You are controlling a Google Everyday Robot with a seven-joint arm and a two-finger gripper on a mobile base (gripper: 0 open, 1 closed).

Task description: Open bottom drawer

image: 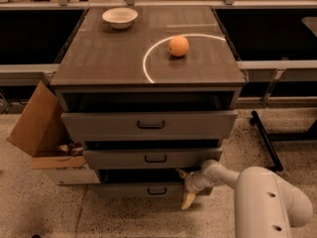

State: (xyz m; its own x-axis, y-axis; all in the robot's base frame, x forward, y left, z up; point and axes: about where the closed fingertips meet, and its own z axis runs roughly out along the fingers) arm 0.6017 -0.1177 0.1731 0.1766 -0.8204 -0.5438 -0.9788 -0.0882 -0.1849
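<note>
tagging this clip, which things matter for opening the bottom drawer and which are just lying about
Job: bottom drawer, its handle, gripper at the drawer's right end.
Lying about: bowl, orange, cardboard box, top drawer, middle drawer.

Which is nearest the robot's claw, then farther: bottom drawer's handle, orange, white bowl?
1. Bottom drawer handle, just left of the gripper low at the cabinet front.
2. Orange, on the cabinet top, centre-right.
3. White bowl, top's far-left corner.
</note>
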